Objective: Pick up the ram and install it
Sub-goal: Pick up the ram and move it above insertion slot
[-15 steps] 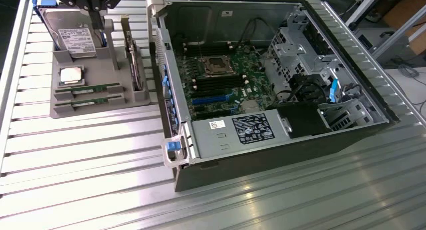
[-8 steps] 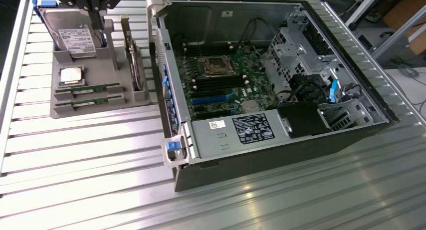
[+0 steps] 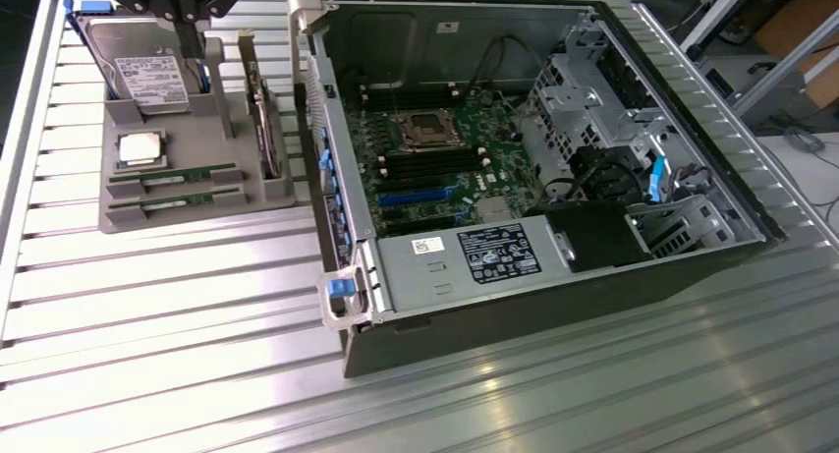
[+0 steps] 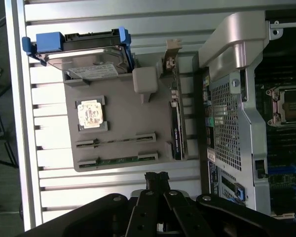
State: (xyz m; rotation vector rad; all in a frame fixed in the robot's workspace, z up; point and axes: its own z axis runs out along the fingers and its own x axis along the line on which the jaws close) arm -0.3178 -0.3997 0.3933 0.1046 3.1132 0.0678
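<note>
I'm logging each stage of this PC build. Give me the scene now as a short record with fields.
holder: on table, to the exterior view's left of the computer case
first ram: in holder slot, beside processor chip
second ram: in the holder's outermost slot
hard drive: propped in holder
tool: shut, empty, touching neither ram
progress: ram not yet picked up

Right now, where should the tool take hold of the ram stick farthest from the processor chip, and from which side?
Take the ram by the middle of its long upper edge, pinching the two flat faces, and come straight down from above. It appears to stand on edge in a slot of the grey holder, whose blocks cover both ends.
</note>
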